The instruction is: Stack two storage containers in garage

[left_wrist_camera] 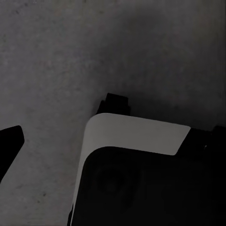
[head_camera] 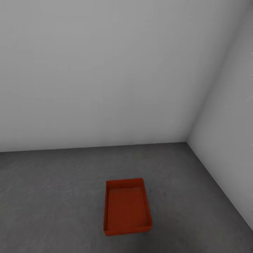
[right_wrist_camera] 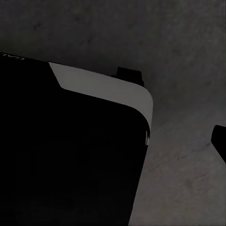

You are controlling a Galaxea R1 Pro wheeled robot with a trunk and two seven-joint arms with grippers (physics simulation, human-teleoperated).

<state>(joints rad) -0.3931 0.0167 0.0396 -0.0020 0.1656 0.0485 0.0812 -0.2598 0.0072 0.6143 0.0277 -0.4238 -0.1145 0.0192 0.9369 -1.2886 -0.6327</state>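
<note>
One red-orange storage container (head_camera: 127, 207) sits open-topped on the grey concrete floor (head_camera: 52, 196), near the garage corner where two white walls (head_camera: 105, 70) meet. Whether either hand is apart or together, I cannot tell.

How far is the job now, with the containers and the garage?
Done: one red-orange container sits open and empty on the grey concrete floor near the white wall corner. In hand: nothing, by the wrist views, which look down past the robot's base at floor. Left: bringing the second container and stacking it on this one.
</note>
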